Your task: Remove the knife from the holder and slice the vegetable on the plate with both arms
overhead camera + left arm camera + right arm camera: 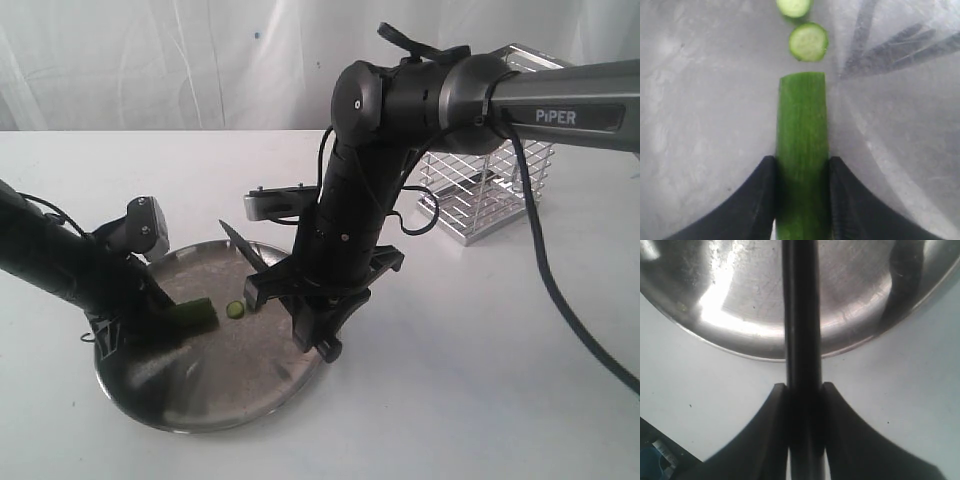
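Vegetable (pixel 802 150) pinched in left claw (pixel 802 200); right claw (pixel 804 435) clamps knife (pixel 801 315).

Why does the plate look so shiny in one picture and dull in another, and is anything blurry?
Right wrist view: bright glare on the plate; the knife is a soft, dark blur. Left wrist view: plate looks matte grey, the vegetable fairly sharp. Exterior view: even light, faint shadows.

The black left gripper (pixel 165 315) and black right arm (pixel 345 215) crowd both sides of the round dull-grey steel plate (pixel 215 400); its near rim lies open; the silver wire holder (pixel 490 190) stands well apart on bare white table (pixel 480 390).
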`<state>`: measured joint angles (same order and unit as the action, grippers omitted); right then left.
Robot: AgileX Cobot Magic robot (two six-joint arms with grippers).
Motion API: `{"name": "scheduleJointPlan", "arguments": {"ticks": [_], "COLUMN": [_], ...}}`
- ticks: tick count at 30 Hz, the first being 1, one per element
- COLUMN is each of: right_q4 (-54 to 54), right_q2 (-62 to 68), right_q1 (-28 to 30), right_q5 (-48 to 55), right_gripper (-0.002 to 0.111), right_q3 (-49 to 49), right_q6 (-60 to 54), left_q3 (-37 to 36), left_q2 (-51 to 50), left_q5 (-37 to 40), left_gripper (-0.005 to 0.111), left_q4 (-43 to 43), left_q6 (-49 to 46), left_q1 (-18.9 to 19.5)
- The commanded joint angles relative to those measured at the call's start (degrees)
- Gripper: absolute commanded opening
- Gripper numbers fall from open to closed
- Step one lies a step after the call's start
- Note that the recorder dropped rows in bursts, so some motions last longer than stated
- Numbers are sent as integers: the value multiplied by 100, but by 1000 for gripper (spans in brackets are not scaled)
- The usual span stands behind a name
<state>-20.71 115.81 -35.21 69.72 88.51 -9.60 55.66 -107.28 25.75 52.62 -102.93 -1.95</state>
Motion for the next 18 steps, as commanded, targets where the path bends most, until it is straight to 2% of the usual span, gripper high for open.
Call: {"name": "scheduleJointPlan", "arguments": {"ticks": [1, 5, 10, 18], "right_q4": [-47, -47, -47, -47], "right_q2": [-86, -86, -86, -86], "right_q1": [42, 42, 42, 42], "right_q5": [25, 25, 25, 25], "right_gripper": [0, 0, 0, 0], "right_q3": [15, 15, 3, 4], "right_q6": [-66, -66, -55, -44], "left_q3": [-20, -20, -20, -20], "left_q2": [29, 29, 19, 19], "left_q5": [272, 331, -54, -88], "left_gripper": [1, 1, 1, 1], "left_q4": [108, 472, 600, 1032], "left_q6": [-1030, -1853, -1853, -1853], "left_q1": [-233, -376, -400, -400]}}
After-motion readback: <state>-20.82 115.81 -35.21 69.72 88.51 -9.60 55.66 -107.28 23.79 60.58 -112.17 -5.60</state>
